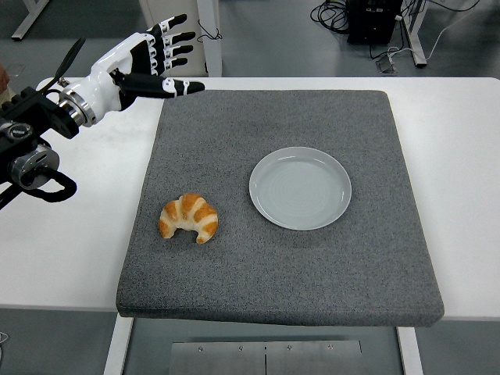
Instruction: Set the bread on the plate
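Observation:
A golden croissant [188,218] lies on the left part of the grey mat [281,266]. An empty pale grey plate [300,187] sits to its right, near the mat's middle. My left hand [153,64] hovers high at the mat's far left corner, well beyond the croissant, with fingers spread and thumb stretched toward the right, holding nothing. The right arm does not show.
The mat lies on a white table [461,148]. Past the table's far edge are table legs and cables [336,16] on the floor. A bit of a person [4,78] shows at the left edge.

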You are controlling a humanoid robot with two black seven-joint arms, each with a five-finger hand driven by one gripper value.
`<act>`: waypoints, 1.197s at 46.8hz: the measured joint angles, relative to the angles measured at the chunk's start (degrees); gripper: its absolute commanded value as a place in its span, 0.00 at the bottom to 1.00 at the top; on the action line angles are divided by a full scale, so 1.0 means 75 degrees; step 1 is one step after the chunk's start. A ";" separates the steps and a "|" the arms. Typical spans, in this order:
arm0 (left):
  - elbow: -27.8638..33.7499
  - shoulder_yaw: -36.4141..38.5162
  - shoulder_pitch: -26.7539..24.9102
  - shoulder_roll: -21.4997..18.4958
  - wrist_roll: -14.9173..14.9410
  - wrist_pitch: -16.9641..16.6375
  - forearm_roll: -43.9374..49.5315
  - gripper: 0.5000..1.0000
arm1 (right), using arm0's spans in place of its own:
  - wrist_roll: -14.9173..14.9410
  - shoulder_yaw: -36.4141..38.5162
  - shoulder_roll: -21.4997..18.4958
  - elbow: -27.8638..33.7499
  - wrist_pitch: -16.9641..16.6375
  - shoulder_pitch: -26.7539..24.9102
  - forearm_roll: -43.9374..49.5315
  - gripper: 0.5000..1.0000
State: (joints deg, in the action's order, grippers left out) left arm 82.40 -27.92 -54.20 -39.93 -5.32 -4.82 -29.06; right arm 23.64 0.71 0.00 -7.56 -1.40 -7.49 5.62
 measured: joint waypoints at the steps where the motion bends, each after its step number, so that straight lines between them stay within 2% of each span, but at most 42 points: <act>1: 0.0124 0.0000 0.0014 -0.0066 0.0014 -0.0024 -0.0208 0.94 | -0.0001 -0.0001 0.0000 0.0000 -0.0001 0.0001 0.0001 1.00; 9: 0.0654 -0.0012 0.0319 -0.0332 -0.0031 -0.0113 -0.1550 0.94 | 0.0000 0.0000 0.0000 0.0000 0.0000 0.0002 0.0000 1.00; 18: 0.1170 0.0026 0.0693 -0.0656 -0.0009 -0.0120 -0.2347 0.94 | 0.0000 0.0000 0.0000 0.0000 -0.0001 0.0002 0.0001 1.00; 23: 0.1376 0.0050 0.1021 -0.0819 0.0008 -0.0119 -0.3387 0.94 | 0.0000 0.0000 0.0000 0.0000 0.0000 0.0000 0.0001 1.00; 37: 0.1513 0.0110 0.1512 -0.0922 0.0028 -0.0119 -0.5309 0.94 | -0.0001 -0.0001 0.0000 0.0000 0.0000 0.0002 0.0001 1.00; 56: 0.1471 0.0380 0.1999 -0.0945 -0.0110 -0.0119 -0.5643 0.94 | -0.0001 -0.0001 0.0000 0.0000 0.0000 0.0002 0.0001 1.00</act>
State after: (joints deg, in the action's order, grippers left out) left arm 93.43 -25.07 -39.21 -47.02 -6.15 -5.71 -71.38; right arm 23.64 0.70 0.00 -7.56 -1.40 -7.47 5.63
